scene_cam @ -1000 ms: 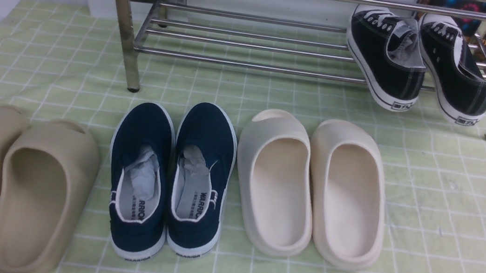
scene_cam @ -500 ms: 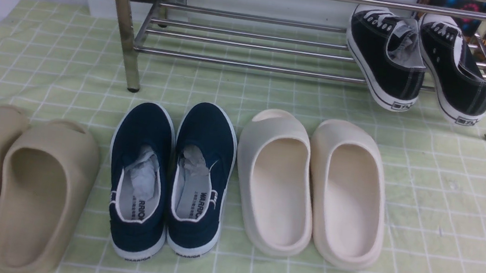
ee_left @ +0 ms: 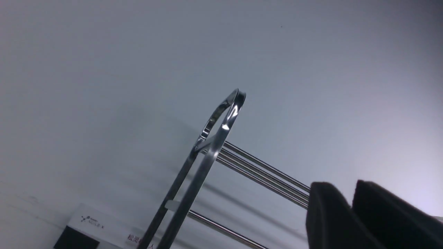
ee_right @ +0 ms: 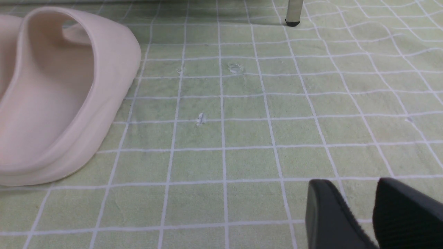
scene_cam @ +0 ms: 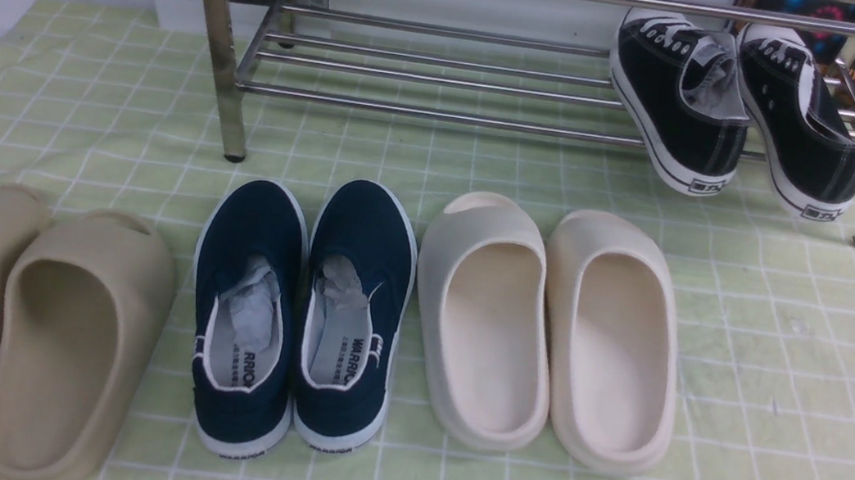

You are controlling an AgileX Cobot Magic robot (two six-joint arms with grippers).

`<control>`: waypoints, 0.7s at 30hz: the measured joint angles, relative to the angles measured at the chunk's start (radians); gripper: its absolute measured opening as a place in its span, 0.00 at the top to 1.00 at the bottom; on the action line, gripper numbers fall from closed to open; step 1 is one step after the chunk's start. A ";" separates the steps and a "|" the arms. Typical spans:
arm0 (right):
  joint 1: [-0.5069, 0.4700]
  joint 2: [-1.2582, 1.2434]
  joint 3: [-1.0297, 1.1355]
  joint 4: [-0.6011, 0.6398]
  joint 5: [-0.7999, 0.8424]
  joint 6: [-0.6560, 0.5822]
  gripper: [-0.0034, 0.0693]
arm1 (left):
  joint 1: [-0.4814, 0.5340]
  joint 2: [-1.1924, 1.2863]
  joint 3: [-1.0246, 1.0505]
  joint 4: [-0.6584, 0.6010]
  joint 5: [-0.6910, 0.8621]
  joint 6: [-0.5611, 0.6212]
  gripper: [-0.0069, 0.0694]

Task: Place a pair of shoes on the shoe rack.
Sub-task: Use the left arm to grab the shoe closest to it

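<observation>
The pair of shoes, a left one [scene_cam: 247, 307] and a right one [scene_cam: 355, 305], stands side by side on the checked cloth, toes toward the shoe rack [scene_cam: 428, 112]. They are navy with white soles and paper stuffing. Neither gripper shows in the front view. In the left wrist view my left gripper [ee_left: 347, 185] is slightly open, closing, and empty, pointing up at the wall and at the shoe rack's end frame [ee_left: 214, 138]. My right gripper [ee_right: 353, 183] hovers low over bare cloth, open a little, with nothing between its fingers.
Black lace-up sneakers [scene_cam: 681, 100] lean on the rack's right end. Beige slides [scene_cam: 19, 327] lie left of the navy pair, cream slides [scene_cam: 548, 330] right of it. One cream slide [ee_right: 62, 97] and a rack leg [ee_right: 293, 14] appear in the right wrist view.
The dark left gripper, seen at the front view's bottom-left edge in both earlier frames, has gone out of that view. The shoes and slides have not moved.
</observation>
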State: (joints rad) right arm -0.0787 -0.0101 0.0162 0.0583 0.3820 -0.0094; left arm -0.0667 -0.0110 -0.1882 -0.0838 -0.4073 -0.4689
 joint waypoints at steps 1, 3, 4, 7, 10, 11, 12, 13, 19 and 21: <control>0.000 0.000 0.000 0.000 0.000 0.000 0.62 | 0.000 0.011 -0.086 0.000 0.102 0.009 0.89; 0.000 0.000 0.000 0.000 0.000 0.000 0.62 | 0.000 0.070 -0.233 0.002 0.313 0.047 0.93; 0.000 0.000 0.000 0.000 0.000 0.000 0.62 | 0.000 0.106 -0.289 0.004 0.422 0.065 0.93; 0.000 0.000 0.000 0.000 0.000 0.000 0.62 | 0.000 0.221 -0.420 0.014 0.627 0.107 0.93; 0.000 0.000 0.000 0.000 0.000 0.000 0.62 | 0.000 0.409 -0.524 0.041 0.845 0.138 0.93; 0.000 0.000 0.000 0.000 0.000 0.000 0.62 | 0.000 0.430 -0.526 0.042 0.858 0.137 0.93; 0.000 0.000 0.000 0.000 0.000 0.000 0.62 | 0.000 0.517 -0.534 0.042 0.903 0.141 0.93; 0.000 0.000 0.000 0.000 0.000 0.000 0.62 | 0.000 0.573 -0.535 0.031 0.930 0.145 0.93; 0.000 0.000 0.000 0.000 0.000 0.000 0.62 | 0.000 0.883 -0.572 -0.252 1.152 0.345 0.93; 0.000 0.000 0.000 0.000 0.000 0.000 0.62 | 0.000 0.977 -0.590 -0.336 1.226 0.402 0.93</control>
State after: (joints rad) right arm -0.0787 -0.0101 0.0162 0.0583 0.3820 -0.0094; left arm -0.0667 0.9664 -0.7779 -0.4196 0.8184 -0.0671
